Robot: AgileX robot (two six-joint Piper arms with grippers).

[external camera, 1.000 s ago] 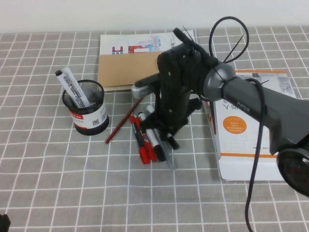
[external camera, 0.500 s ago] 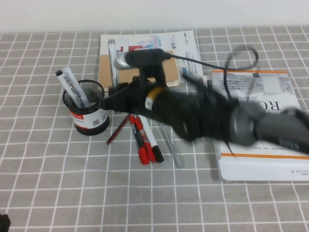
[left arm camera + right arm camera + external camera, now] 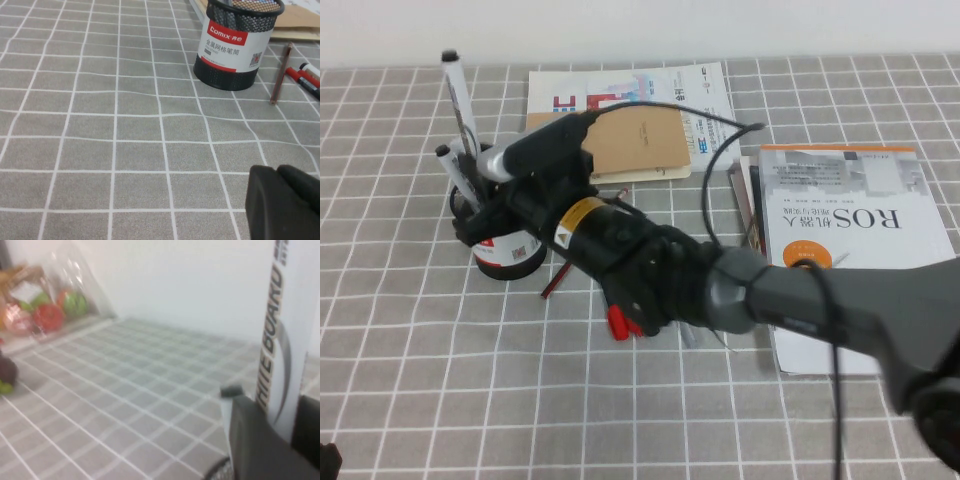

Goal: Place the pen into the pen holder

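The pen [image 3: 457, 100], a white marker with a black cap, stands upright with its cap down over the black mesh pen holder [image 3: 510, 250]. My right gripper [image 3: 477, 185] is shut on its lower barrel, just above the holder's rim. In the right wrist view the white printed barrel [image 3: 282, 340] sits between my black fingers [image 3: 252, 440]. Another white marker [image 3: 447, 163] leans inside the holder. The holder with its red and white label also shows in the left wrist view [image 3: 235, 45]. My left gripper [image 3: 282, 202] is shut and empty, low over the table well short of the holder.
A red marker [image 3: 620, 320] and a brown pencil [image 3: 555, 278] lie right of the holder, partly under my right arm. A brown notebook [image 3: 635, 140] lies behind and a white ROS book [image 3: 850, 240] to the right. A bag of fruit [image 3: 45, 305] sits far off.
My right arm has swung left from the pile of markers to the holder, carrying the pen and turning it upright over the holder's mouth. The left arm has not moved.
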